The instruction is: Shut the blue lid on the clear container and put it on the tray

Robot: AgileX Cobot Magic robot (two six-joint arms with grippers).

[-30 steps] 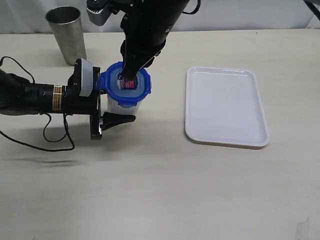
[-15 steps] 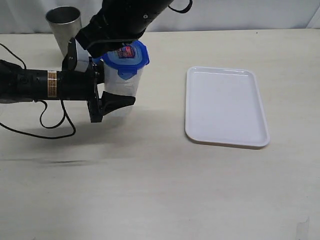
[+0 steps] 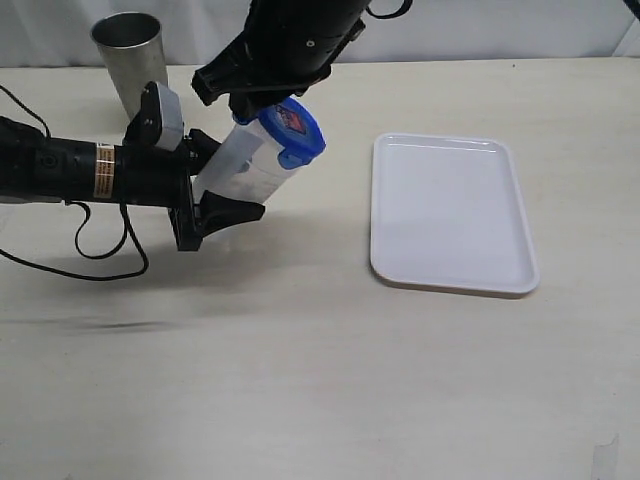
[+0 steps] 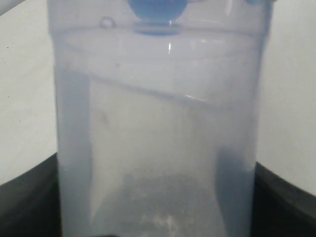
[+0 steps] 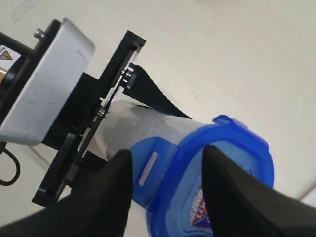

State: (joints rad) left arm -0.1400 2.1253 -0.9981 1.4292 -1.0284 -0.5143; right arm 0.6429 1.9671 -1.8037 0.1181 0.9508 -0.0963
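The clear container (image 3: pixel 238 172) is off the table and leans to the right, with my left gripper (image 3: pixel 224 178) shut on its lower body. It fills the left wrist view as a clear container (image 4: pixel 158 138), with dark fingers (image 4: pixel 284 197) at its sides. The blue lid (image 3: pixel 292 132) sits on its mouth, label showing. My right gripper (image 5: pixel 168 154) hovers at the blue lid (image 5: pixel 227 173), open; one finger is over the lid top, the other beside a raised flap (image 5: pixel 153 165). The tray (image 3: pixel 450 215) lies to the right with nothing on it.
A grey metal cup (image 3: pixel 130 60) stands at the back left, behind the left arm. The left arm's black cable (image 3: pixel 95 265) trails over the table at the left. The right arm (image 3: pixel 295 40) reaches down from the back.
The container has been lifted and tipped to the right in the left gripper. The right gripper, earlier pressing on the lid's centre, has drawn back to the lid's edge with its jaws wider.
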